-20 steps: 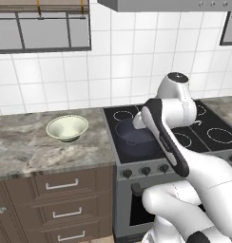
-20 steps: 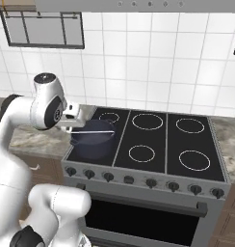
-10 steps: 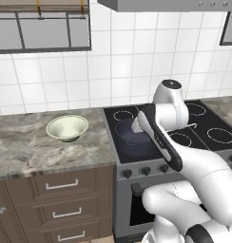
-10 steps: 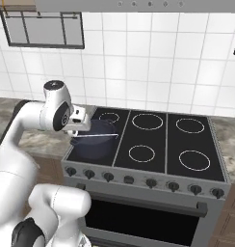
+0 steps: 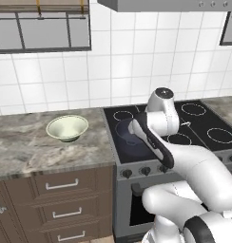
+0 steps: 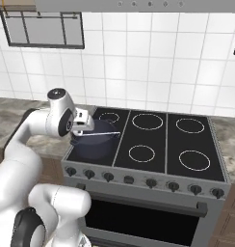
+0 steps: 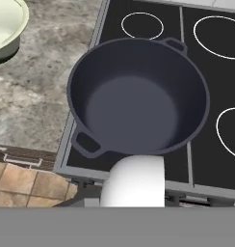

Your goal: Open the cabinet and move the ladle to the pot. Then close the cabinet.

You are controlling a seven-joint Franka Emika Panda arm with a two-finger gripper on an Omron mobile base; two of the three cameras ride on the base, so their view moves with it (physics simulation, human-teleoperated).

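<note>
The hand [image 6: 85, 126] is clenched on the ladle [image 6: 101, 134], just above the pot [image 6: 93, 144] on the stove's front-left burner. The ladle's thin handle runs level out over the pot's rim toward the stove's middle, its bowl [image 7: 134, 181] at the near rim, so the drop is straight down

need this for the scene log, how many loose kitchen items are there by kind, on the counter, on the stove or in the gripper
pot: 1, on the stove's front left burner
bowl: 1, pale green, on the counter
ladle: 1, held in the gripper over the pot
total: 3
</note>
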